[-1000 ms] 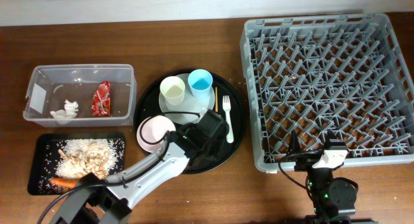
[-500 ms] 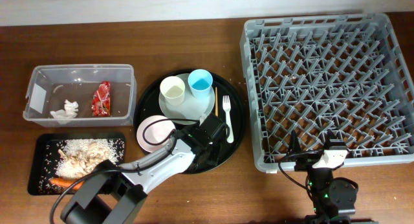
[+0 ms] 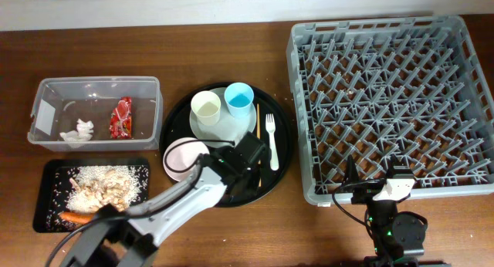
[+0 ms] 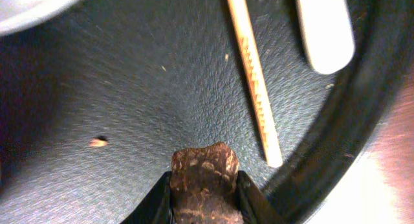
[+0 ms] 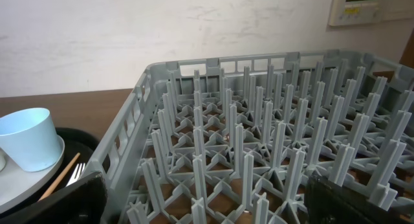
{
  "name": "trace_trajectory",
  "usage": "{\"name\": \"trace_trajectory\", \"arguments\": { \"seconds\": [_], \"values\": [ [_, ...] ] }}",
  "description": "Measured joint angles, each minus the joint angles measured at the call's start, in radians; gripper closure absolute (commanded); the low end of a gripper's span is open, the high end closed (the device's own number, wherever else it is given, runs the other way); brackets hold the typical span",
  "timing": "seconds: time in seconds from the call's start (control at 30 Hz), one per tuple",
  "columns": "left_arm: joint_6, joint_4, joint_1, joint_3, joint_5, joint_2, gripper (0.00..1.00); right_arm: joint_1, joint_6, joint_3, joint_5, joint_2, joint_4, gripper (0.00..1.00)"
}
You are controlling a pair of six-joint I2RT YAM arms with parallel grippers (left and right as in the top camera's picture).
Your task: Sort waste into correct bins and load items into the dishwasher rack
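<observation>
My left gripper is shut on the small brown lump, low over the floor of the large round black tray; it also shows in the overhead view. The thin wooden stick and the white fork lie just right of it. The cream cup and light blue cup stand on the pale plate. The small white bowl sits at the tray's left. My right gripper is open and empty at the front edge of the grey dishwasher rack.
The clear tub at the left holds the white tissue and red wrapper. The shallow black tray in front of it holds rice scraps and the carrot.
My left gripper has shifted only slightly over the round tray with the lump in it. The right arm has not moved.
</observation>
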Motion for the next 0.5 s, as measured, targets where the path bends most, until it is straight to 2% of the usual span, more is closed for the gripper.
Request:
{"name": "trace_trajectory", "arguments": {
  "seconds": [0.07,0.2,0.37,0.5],
  "values": [
    [0.0,-0.152,0.077,0.026,-0.016,-0.15,0.76,0.0,-0.001,0.0,0.0,0.0,0.0,0.01],
    [0.0,-0.306,0.353,0.039,-0.078,-0.372,0.76,0.0,0.0,0.0,0.0,0.0,0.0,0.01],
    [0.0,-0.351,0.801,0.039,-0.121,-0.41,0.76,0.0,0.0,0.0,0.0,0.0,0.0,0.01],
    [0.0,-0.301,0.988,0.035,-0.167,-0.41,0.76,0.0,0.0,0.0,0.0,0.0,0.0,0.01]
  ]
}}
